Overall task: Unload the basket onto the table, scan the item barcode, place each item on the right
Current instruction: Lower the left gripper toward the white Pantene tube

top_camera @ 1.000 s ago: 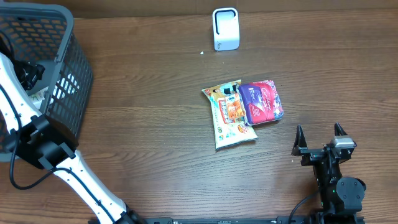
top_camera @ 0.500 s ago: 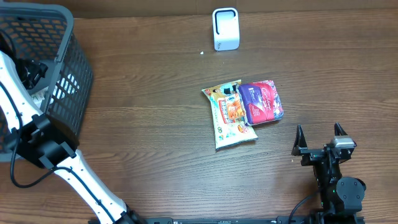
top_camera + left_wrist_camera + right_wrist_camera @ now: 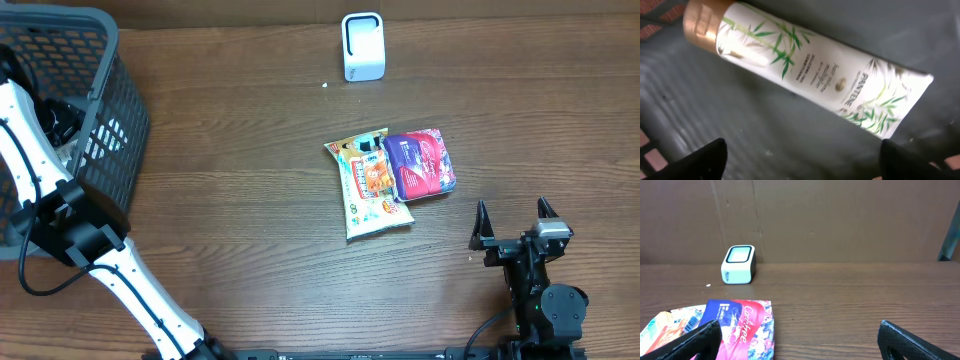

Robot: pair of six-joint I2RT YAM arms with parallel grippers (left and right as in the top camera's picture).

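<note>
1. Here the white bamboo-print tube (image 3: 810,75) lies flat and slanted on the floor of the grey basket (image 3: 122,110), with its gold cap toward the upper left in the wrist view.
2. My worry is that the soft, rounded tube could slip out of a pinch, or a finger could snag the basket mesh.
3. The left gripper (image 3: 807,159) hangs over it, jaws wide and empty, and the left arm (image 3: 40,190) reaches down over the rim.
4. The scanner (image 3: 362,46) stands well apart, across the table.
5. The right gripper (image 3: 514,215) rests spread and empty.

Dark wooden table (image 3: 240,200) with grey basket (image 3: 125,120), white scanner (image 3: 362,47), yellow packet (image 3: 368,195) partly under purple packet (image 3: 422,165).
</note>
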